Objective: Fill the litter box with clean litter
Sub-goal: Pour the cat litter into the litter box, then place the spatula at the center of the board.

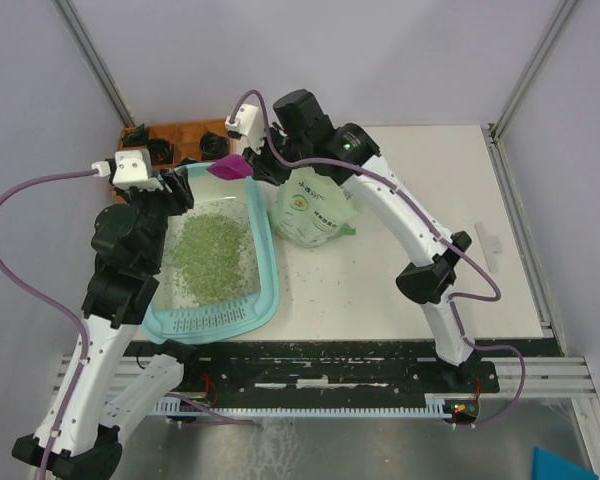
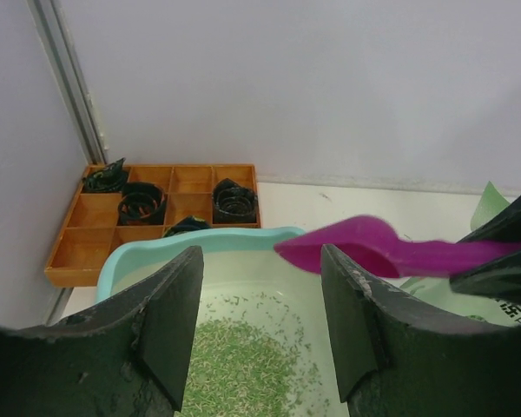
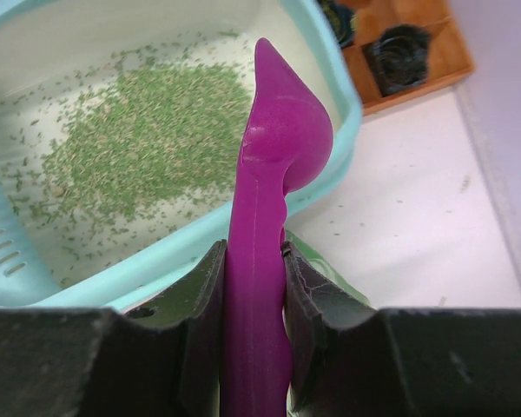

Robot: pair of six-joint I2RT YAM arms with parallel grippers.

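Now: scoop over the far rim

Right tool clamps the magenta scoop, its bowl ahead over the far rim of the litter box. Left tool, jaws apart and empty, hovers above the green litter lying inside the box.

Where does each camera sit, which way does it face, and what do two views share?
Top external: high behind the left arm and right arm, both in view, looking down on the table.
Left wrist: above the litter box, facing the back wall and orange compartment tray; open left tool frames it.
Right wrist: looks along the magenta scoop, gripped by the right tool, down at green litter.
Shared: both wrist views show scoop, litter and box.
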